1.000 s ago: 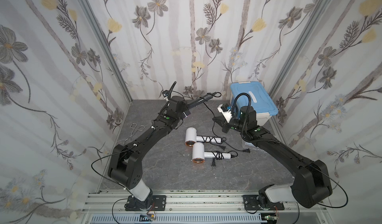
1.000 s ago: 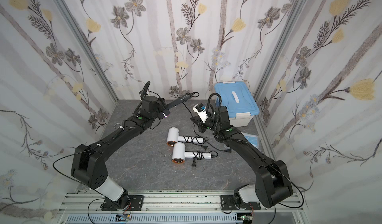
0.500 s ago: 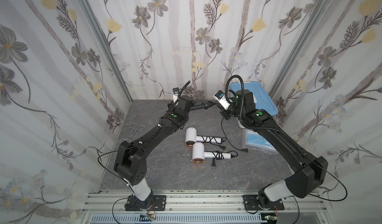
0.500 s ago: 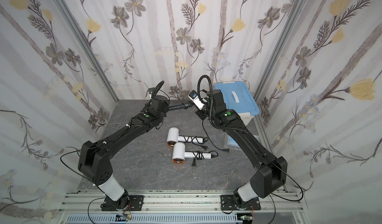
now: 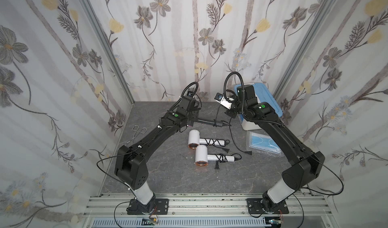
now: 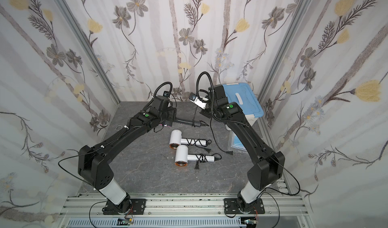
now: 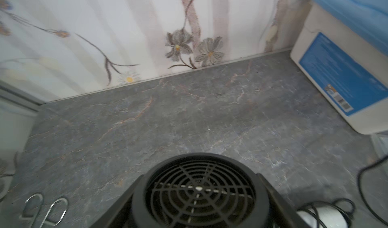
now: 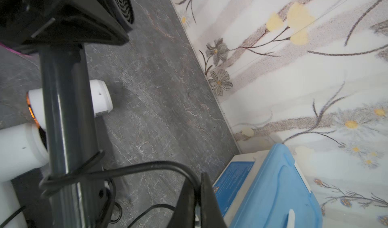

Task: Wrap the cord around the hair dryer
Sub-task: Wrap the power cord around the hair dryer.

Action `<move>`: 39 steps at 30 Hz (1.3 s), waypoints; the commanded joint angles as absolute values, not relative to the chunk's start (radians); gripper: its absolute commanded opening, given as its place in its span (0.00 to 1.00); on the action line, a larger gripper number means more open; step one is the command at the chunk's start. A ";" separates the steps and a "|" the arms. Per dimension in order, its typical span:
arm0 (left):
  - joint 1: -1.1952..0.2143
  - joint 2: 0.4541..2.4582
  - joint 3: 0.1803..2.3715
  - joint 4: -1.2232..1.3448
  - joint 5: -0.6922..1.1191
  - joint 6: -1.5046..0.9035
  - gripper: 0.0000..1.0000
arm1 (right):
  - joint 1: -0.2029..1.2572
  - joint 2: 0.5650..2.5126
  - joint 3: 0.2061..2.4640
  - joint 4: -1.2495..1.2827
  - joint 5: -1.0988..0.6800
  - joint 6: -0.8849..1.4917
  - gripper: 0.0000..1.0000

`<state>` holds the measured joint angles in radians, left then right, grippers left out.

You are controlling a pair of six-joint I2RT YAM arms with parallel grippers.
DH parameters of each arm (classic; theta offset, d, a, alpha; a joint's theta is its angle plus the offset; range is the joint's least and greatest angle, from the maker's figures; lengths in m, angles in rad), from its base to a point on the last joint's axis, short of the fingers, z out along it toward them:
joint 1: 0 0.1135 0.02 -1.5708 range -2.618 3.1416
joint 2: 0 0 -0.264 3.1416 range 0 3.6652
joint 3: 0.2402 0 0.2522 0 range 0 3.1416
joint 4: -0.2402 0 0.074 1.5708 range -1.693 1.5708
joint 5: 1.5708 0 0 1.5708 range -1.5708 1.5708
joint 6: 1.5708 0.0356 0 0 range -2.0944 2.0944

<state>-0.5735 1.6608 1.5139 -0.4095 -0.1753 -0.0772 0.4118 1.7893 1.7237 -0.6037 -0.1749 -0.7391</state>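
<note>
The left gripper [image 5: 192, 116] clamps the black hair dryer [image 5: 206, 122] by its head above the table [image 5: 168, 174], handle pointing toward the right gripper [image 8: 197, 195], which pinches the cord [image 8: 136, 166]; one loop circles the handle's end.

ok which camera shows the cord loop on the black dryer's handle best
The right wrist view: the cord loops around the black dryer's handle up close. In both top views the handle is small and the loop barely reads. The left wrist view shows only the dryer's rear grille.
</note>
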 commanded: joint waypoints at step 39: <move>-0.475 1.455 1.573 -0.188 0.133 -0.540 0.00 | 0.259 1.688 1.058 0.269 -0.851 -0.140 0.40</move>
<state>-0.4759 1.4677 1.5528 -0.2214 0.1669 -0.5232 0.2596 1.6989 1.0836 0.1951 -0.8383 -0.1776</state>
